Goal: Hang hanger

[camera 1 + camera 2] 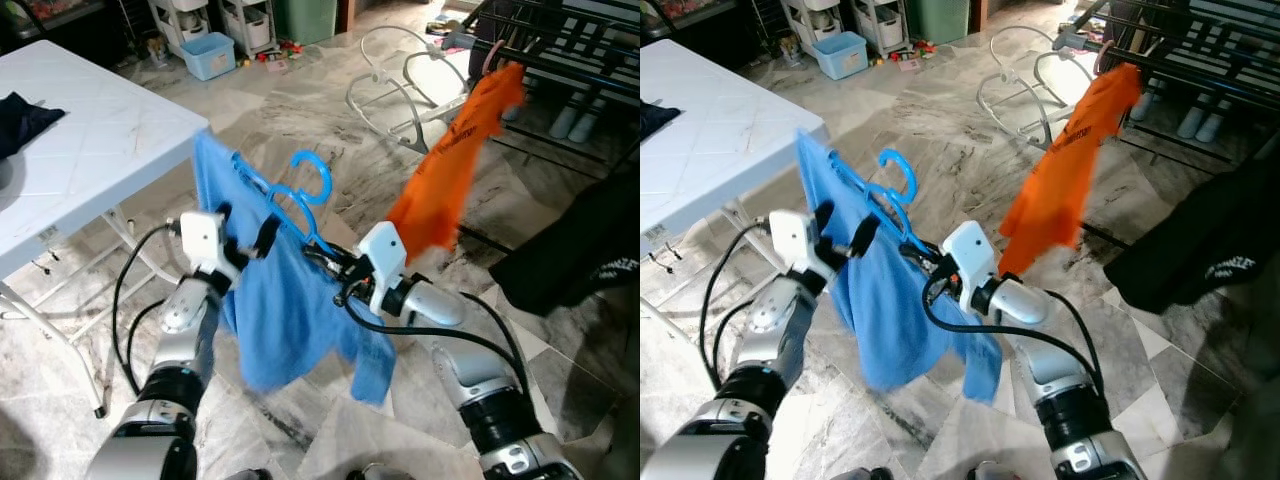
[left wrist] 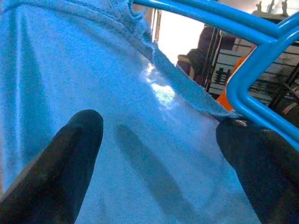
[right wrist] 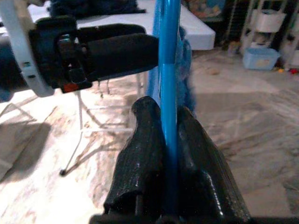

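Note:
A blue hanger [image 1: 308, 178] carries a blue shirt [image 1: 290, 315] and is held up in front of me over the floor. My right gripper [image 1: 326, 262] is shut on the hanger's bar; in the right wrist view its fingers [image 3: 140, 154] clamp the blue bar [image 3: 168, 56]. My left gripper [image 1: 245, 232] is open at the shirt's upper left, both fingers on the near side of the cloth. In the left wrist view one fingertip [image 2: 254, 158] touches the hanger bar [image 2: 261, 109].
An orange shirt [image 1: 455, 165] hangs from a black drying rack [image 1: 565, 40] at the far right. A black garment [image 1: 580, 260] drapes lower right. A white folding table [image 1: 90, 130] stands at my left. A white wire frame [image 1: 395, 85] and a blue bin [image 1: 210, 55] sit further back.

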